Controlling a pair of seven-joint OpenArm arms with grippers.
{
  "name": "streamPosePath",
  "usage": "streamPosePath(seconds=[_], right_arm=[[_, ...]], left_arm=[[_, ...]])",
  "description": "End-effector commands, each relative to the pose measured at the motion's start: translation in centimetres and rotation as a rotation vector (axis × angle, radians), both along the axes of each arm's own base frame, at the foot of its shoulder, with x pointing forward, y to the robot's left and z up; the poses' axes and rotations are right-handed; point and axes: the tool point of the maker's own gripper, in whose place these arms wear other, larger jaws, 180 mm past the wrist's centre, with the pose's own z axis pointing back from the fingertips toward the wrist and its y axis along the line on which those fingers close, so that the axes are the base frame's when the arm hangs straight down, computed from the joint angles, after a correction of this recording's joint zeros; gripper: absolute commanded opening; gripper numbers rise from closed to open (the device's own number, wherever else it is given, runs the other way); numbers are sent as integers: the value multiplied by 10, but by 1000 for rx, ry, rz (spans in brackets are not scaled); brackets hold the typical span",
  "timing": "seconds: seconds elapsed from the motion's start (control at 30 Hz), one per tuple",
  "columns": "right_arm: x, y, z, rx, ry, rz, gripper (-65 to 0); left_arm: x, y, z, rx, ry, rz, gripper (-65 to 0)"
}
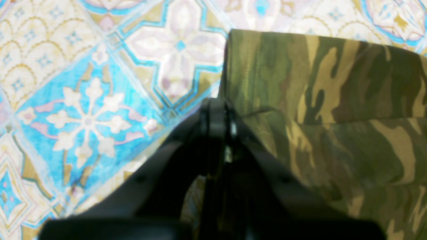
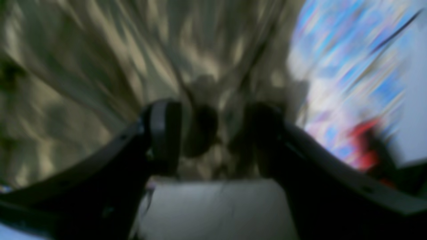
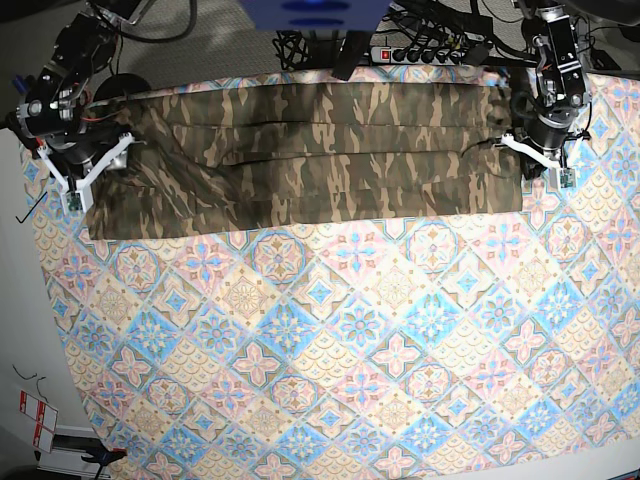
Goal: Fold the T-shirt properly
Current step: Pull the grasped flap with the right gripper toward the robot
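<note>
Folding lengthwise looks done: 1 T-shirt [image 3: 300, 155] lies as a long band across the far side of 1 tablecloth [image 3: 330, 350]. Next comes gathering both ends inward. Of 2 grippers, the left gripper [image 1: 217, 115] is pinched together at the shirt's edge; the right gripper [image 2: 213, 133] stands spread, holding nothing.

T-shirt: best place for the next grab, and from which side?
Judging by the base view, take the T-shirt at its two short ends, on the near long edge, coming straight down. It lies as a long folded band across the far side of the tablecloth, so those corners are free and can be lifted.
</note>
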Motion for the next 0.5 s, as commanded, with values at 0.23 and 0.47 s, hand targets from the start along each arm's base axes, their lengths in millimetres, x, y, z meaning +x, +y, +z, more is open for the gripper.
streamPosePath(seconds=[0.23,0.47], right_arm=[[4,64,0,171,-81,152,-471],[12,60,1,165,-108,142,-650]], left_arm=[[11,-9,9,-9,-44,-33,-650],[14,-4,24,-162,-118,31,-607]])
